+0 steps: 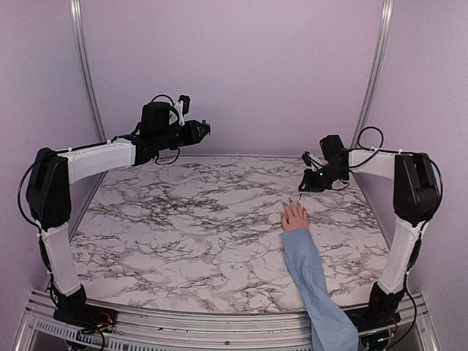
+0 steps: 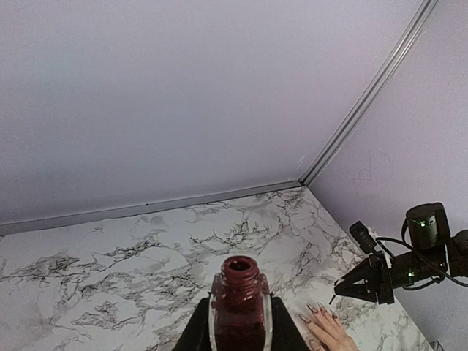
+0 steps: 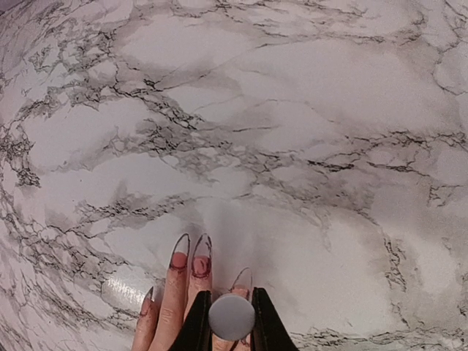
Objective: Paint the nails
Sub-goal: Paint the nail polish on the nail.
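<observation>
A pinkish hand (image 1: 295, 217) in a light-blue sleeve (image 1: 316, 287) lies flat on the marble table, right of centre. Its long pointed nails (image 3: 191, 256) are clear with dark outlines and red smears at their bases. My right gripper (image 3: 232, 325) hovers just above the fingers, shut on a round grey brush cap (image 3: 232, 316). The brush hangs over the fingertips (image 1: 299, 196). My left gripper (image 1: 201, 130) is raised at the back left. It is shut on an open bottle (image 2: 240, 311) of dark red polish, held upright. The hand (image 2: 330, 333) and the right gripper (image 2: 369, 284) also show in the left wrist view.
The marble tabletop (image 1: 190, 227) is bounded by lilac walls behind and at both sides, with metal corner posts (image 1: 375, 69). A metal rail (image 1: 183, 325) runs along the near edge by the arm bases.
</observation>
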`<state>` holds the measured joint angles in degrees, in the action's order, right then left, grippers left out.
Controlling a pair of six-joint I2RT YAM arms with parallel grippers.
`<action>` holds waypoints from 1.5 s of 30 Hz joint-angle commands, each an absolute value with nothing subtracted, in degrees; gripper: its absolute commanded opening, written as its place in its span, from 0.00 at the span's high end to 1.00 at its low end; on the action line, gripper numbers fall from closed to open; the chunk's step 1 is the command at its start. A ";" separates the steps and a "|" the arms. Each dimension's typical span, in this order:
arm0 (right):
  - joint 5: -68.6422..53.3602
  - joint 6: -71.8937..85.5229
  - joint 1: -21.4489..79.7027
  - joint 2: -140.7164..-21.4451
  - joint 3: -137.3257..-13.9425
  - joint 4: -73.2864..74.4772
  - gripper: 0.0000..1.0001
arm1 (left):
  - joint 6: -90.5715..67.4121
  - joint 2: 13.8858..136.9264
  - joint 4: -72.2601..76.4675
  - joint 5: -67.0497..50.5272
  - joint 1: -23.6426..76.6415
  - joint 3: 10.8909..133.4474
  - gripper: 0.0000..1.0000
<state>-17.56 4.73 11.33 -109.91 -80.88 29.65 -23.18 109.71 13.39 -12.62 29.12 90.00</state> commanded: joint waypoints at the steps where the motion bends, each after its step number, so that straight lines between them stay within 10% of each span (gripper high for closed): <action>1: -17.40 5.28 11.26 -108.87 -80.29 25.61 1.00 | -23.00 110.55 13.98 -13.48 28.65 91.84 1.00; 45: -9.76 6.86 15.29 -100.14 -65.55 9.74 1.00 | -23.29 112.52 14.15 -15.04 28.24 93.40 1.00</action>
<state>-10.92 6.07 14.63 -101.32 -64.99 11.18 -23.42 112.16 13.39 -14.50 28.75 91.81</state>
